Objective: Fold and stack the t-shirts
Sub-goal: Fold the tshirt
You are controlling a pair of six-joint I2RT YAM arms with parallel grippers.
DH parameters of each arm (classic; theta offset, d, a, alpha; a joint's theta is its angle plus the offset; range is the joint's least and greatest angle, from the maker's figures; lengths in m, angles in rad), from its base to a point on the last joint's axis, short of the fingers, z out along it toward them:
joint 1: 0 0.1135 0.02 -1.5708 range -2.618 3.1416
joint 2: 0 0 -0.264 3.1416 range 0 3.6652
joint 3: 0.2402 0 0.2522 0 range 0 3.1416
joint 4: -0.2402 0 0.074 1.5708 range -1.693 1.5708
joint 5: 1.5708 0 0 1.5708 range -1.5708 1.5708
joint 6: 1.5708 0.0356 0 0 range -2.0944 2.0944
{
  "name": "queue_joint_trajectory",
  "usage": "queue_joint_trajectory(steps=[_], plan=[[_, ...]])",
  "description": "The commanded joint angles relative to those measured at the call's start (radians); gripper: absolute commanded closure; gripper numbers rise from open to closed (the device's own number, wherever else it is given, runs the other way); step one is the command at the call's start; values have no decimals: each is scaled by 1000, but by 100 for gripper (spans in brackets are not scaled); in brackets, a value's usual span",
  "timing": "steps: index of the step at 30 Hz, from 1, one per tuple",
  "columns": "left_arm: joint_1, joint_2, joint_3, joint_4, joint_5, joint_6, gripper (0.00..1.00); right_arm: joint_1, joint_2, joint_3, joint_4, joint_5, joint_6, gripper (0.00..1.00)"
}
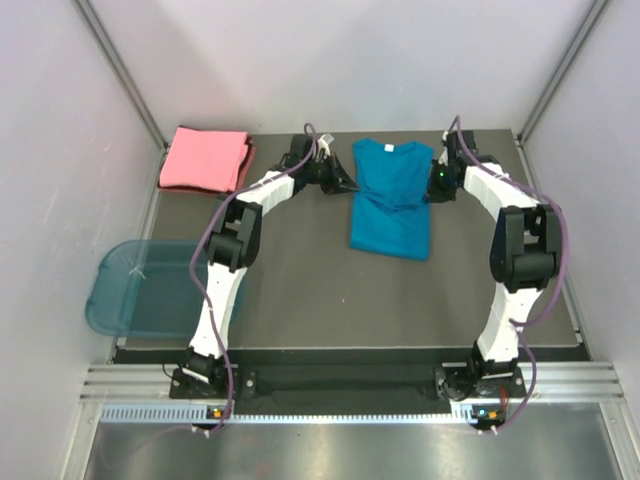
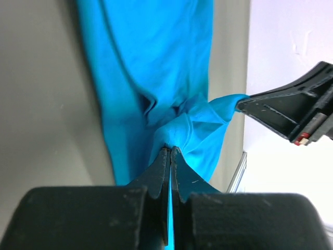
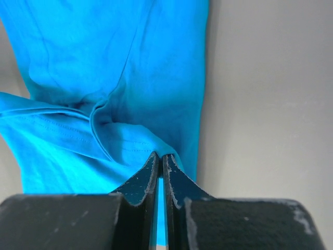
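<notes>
Both arms are stretched toward the far edge of the worktop (image 1: 300, 290). The left hand (image 2: 170, 152) is closed on a bunched fold at the left side of the blue shirt (image 1: 392, 205), and the right hand (image 3: 159, 157) is clamped on its opposite side. The shirt is laid between them by the middle of the far edge, collar outermost. The pink shirt (image 1: 207, 158) is folded in the far left corner
</notes>
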Motion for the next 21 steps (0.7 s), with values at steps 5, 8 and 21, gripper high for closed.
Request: queue_joint_trajectory(steps=[5, 8, 21], plan=[[8, 74, 92, 142, 8, -69, 100, -43, 65, 93, 45, -35, -17, 96], [10, 101, 112, 145, 1, -77, 100, -51, 81, 94, 58, -42, -13, 95], [27, 61, 127, 131, -31, -49, 63, -59, 64, 165, 59, -148, -60, 50]])
